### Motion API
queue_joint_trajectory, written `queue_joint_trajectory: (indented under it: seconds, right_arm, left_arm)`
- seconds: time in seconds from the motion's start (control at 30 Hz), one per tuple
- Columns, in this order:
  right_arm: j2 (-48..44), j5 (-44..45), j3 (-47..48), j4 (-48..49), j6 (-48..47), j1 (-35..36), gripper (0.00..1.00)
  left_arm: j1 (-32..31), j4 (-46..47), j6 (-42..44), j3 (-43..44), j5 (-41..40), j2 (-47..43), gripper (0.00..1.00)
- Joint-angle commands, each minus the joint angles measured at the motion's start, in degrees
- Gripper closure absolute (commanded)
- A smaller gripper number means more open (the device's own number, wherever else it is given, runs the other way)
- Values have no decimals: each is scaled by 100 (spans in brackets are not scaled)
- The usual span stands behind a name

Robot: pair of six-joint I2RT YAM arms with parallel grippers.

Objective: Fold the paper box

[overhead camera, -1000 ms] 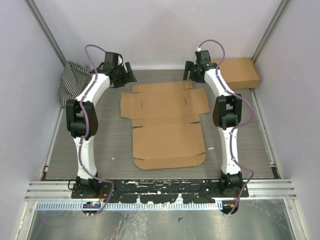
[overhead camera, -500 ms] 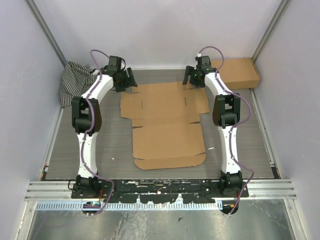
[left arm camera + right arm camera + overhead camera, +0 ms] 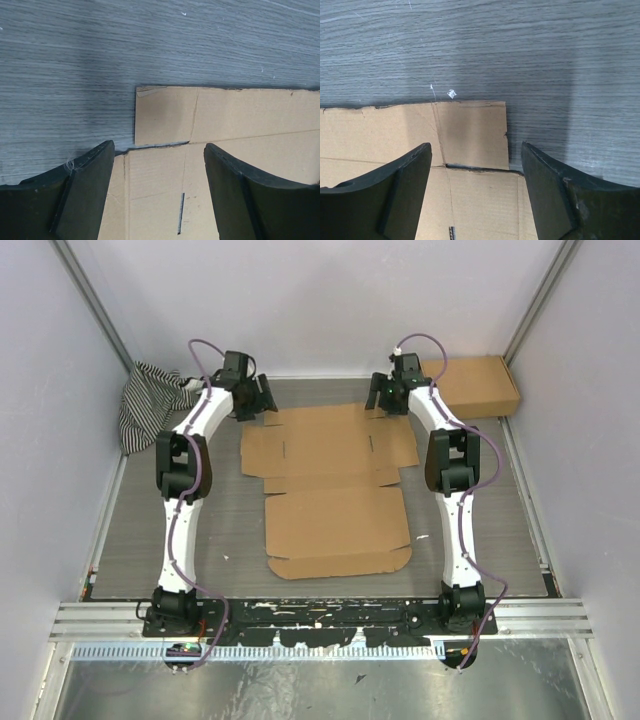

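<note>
The paper box (image 3: 330, 485) is a flat brown die-cut cardboard sheet lying unfolded on the grey table, flaps spread. My left gripper (image 3: 258, 400) hovers open over its far left corner; the left wrist view shows that corner flap (image 3: 165, 117) and a slot between the open fingers (image 3: 85, 190). My right gripper (image 3: 385, 395) hovers open over the far right corner; the right wrist view shows that corner flap (image 3: 472, 132) between the open fingers (image 3: 555, 195). Neither gripper touches the sheet that I can see.
A ready-assembled brown cardboard box (image 3: 480, 385) sits at the back right corner. A striped black-and-white cloth (image 3: 148, 400) lies at the back left. Grey walls and metal rails enclose the table (image 3: 211, 538).
Both grippers have moved down toward the far corners of the cardboard sheet; the left elbow swung right. The sheet has not moved.
</note>
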Motion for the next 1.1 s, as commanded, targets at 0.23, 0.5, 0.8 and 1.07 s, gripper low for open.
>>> queue_joint_trajectory:
  seconds: [0.23,0.5,0.8,1.07]
  right_arm:
    - [-178,-199,-234,317,-28,147,38]
    - [-743,-99,-759,484,87,168,60]
    - [-1406,39,-1345,543,122,202,88]
    - [-1709,-66,-1576,598,132,324,93]
  left_arm:
    - [12,-147,-40,101,100,176,21]
    - [9,-60,-114,-129,232,83,22]
    - [13,186,-199,-737,279,-305,23]
    - [15,401,-362,-1217,405,-692,22]
